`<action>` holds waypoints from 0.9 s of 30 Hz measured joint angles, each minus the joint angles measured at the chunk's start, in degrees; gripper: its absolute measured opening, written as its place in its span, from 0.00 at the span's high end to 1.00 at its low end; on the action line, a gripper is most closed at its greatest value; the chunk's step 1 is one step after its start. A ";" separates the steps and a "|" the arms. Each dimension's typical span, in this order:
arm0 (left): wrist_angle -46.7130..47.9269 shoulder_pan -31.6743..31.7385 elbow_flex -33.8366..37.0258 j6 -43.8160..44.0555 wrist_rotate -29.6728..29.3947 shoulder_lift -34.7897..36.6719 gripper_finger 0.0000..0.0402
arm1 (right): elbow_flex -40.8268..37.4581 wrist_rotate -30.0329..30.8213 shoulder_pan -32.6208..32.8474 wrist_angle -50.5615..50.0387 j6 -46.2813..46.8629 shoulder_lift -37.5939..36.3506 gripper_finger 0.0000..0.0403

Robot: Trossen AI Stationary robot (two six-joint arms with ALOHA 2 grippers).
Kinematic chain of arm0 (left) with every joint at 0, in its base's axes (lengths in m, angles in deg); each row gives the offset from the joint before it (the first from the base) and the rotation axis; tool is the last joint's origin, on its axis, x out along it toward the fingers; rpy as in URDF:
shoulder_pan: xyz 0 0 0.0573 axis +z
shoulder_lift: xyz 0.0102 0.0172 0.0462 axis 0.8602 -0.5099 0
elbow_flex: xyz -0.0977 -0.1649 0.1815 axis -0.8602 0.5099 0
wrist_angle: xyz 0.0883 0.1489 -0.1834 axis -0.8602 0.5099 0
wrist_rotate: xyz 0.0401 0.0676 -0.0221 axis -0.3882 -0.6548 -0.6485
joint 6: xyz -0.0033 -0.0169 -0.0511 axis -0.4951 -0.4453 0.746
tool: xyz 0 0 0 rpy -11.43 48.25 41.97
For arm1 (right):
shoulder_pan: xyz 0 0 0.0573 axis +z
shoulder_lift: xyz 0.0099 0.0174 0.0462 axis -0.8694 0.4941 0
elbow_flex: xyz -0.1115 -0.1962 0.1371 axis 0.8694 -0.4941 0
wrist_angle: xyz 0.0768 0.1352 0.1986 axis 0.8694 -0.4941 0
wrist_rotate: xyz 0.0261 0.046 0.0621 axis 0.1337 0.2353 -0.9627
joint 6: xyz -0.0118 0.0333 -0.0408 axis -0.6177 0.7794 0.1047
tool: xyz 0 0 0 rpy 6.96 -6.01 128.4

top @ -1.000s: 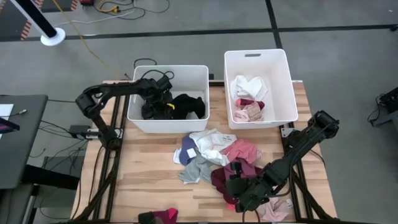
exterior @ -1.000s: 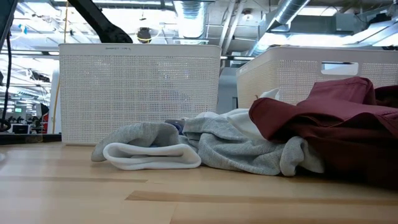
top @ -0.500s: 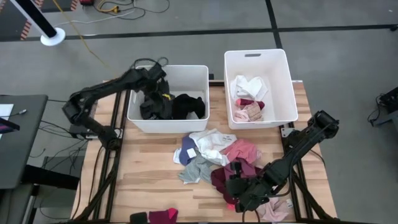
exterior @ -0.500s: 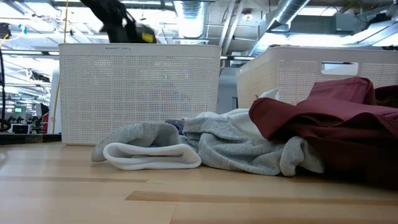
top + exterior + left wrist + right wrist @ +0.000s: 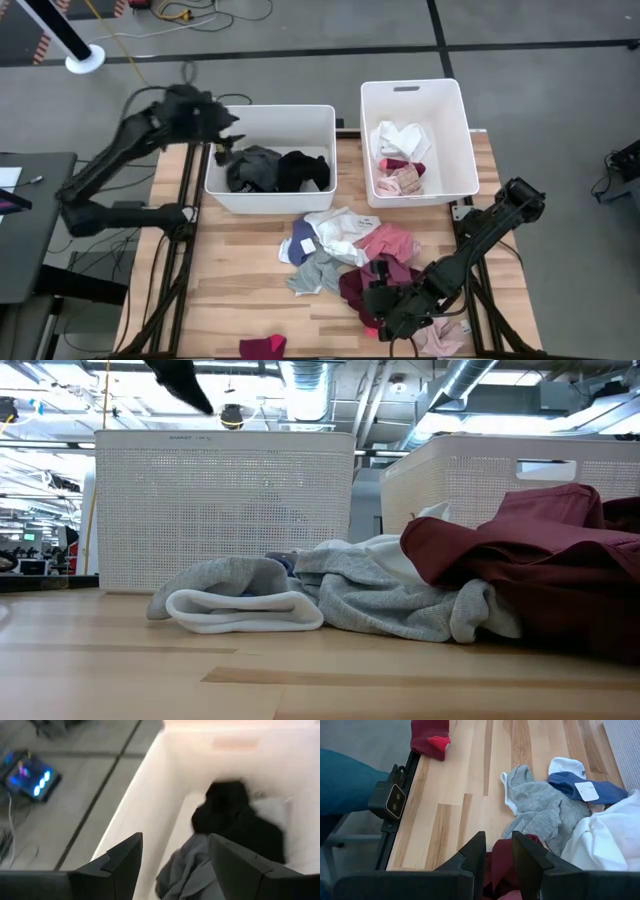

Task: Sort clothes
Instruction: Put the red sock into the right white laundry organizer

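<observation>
**Over the left bin: left gripper spread and empty, right gripper above the pile**

On the tabletop (image 5: 230,280), in front of the two white bins, the clothes (image 5: 345,255) lie in a loose heap: white, blue, grey, pink and maroon pieces crumpled together and overlapping. A separate maroon piece (image 5: 262,347) sits alone at the near edge, well apart from the heap. In the low view a grey garment (image 5: 400,600) is bunched beside a folded white-and-grey piece (image 5: 240,605), with a maroon garment (image 5: 530,565) draped over the right side of the pile.

Left bin (image 5: 318,112) holds dark items: a black garment (image 5: 303,170) and a dark grey one (image 5: 252,167) just beside it. Right bin (image 5: 455,100) holds a white piece (image 5: 402,138) above pink and maroon ones (image 5: 400,178).

Left gripper (image 5: 222,148) is at the left bin's outer rim, above the dark grey item. In its wrist view its fingers (image 5: 122,865) stand wide apart with nothing between them; the black and grey garments lie below in the bin, not touched.

Right gripper (image 5: 385,305) is raised over the near right part of the heap, above the maroon fabric. In its wrist view the fingers (image 5: 475,852) stand narrowly apart with maroon cloth (image 5: 497,865) in the gap; whether the cloth is truly pinched, cannot tell.
</observation>
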 joint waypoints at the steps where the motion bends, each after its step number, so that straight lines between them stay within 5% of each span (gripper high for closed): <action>1: -0.01 -0.42 -0.26 0.50 0.73 1.47 0.45 | 0.00 0.00 0.00 0.01 -0.01 0.00 0.73; 12: 0.63 -8.87 -0.63 9.37 13.32 12.43 0.45 | 0.00 0.00 -0.07 0.00 -0.86 0.00 0.73; 27: 4.80 -29.32 4.18 19.59 16.25 11.12 0.45 | 0.00 -0.02 -0.07 -0.04 -0.88 0.00 0.73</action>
